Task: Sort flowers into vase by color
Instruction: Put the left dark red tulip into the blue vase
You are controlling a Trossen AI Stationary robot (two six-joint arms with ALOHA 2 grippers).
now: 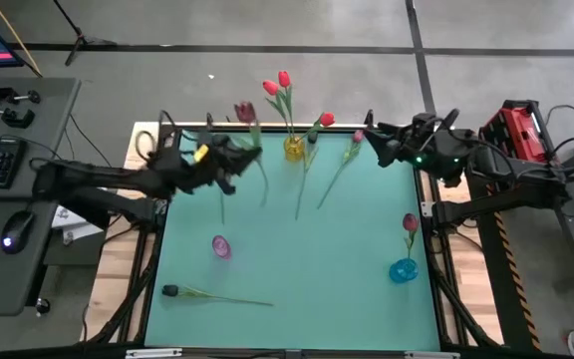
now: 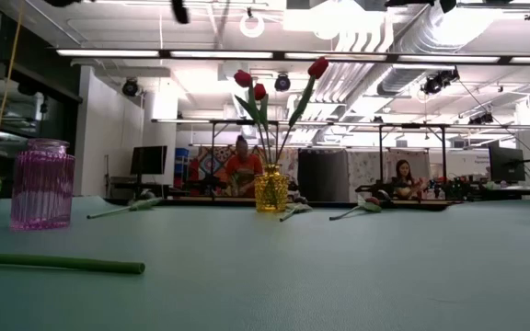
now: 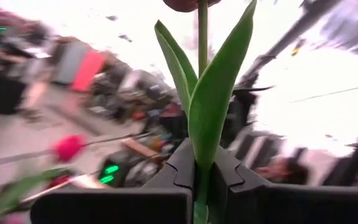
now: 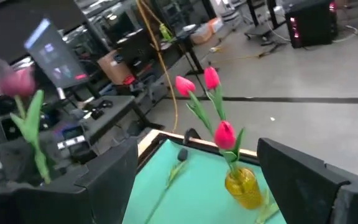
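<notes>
I see a smooth teal table [image 1: 297,269] over a grey concrete floor, with a keyboard and mouse on the desk out at nine o'clock. Level across the top, the room is a wide lab with strip lights, ducting and two seated people far back.

At twelve o'clock stands a ribbed amber glass vase [image 1: 294,149] holding three red tulips [image 1: 279,84]. A ribbed pink vase [image 1: 221,245] sits near seven o'clock, and a blue vase [image 1: 403,269] at four o'clock carries one crimson tulip [image 1: 410,222]. Two loose stems [image 1: 307,175] lie just below the amber vase, and a near-black tulip [image 1: 172,291] lies flat at seven o'clock.

My left gripper [image 1: 229,158] hangs at eleven o'clock, its flat dark fingers [image 3: 179,171] clamped on the stem of a dark tulip [image 1: 245,111]; in the wrist view its head is cut off by the frame. My right gripper [image 1: 385,143] waits at the one o'clock corner, pads spread wide with nothing between them.

The left arm is motion-smeared from above, and a second stem [image 1: 221,204] under it is hard to make out.
</notes>
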